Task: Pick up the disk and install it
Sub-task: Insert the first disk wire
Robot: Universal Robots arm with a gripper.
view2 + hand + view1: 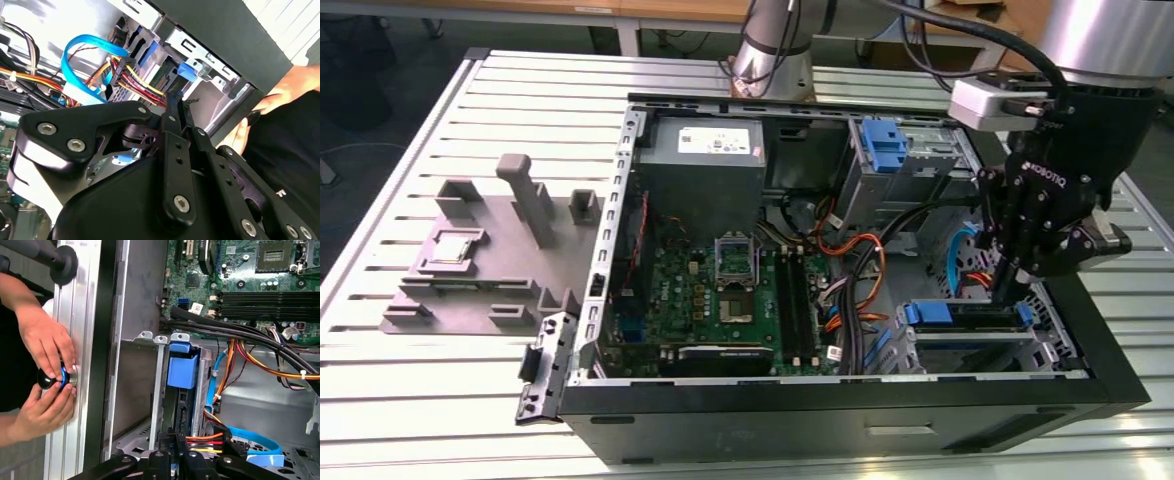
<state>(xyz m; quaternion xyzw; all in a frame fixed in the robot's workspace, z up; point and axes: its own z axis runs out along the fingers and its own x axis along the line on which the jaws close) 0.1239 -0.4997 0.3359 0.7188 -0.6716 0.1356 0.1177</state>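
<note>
A black robot gripper (pixel 1010 285) reaches down into an open computer case (pixel 854 410), at the exterior view's right, its fingers (pixel 175 117) drawn together with nothing between them. Their tips sit at the disk (pixel 967 318), which lies seated in the metal drive bay (pixel 160 385) in the case's corner, blue rails at each end. Orange, red and blue cables (pixel 95 65) run just beside the bay. The case rests on a slatted aluminium table (pixel 400 390), with a grey plastic fixture (pixel 480 260) beside it. In the first wrist view, a person's two hands (pixel 45 375) hold a small knob at the table edge
</note>
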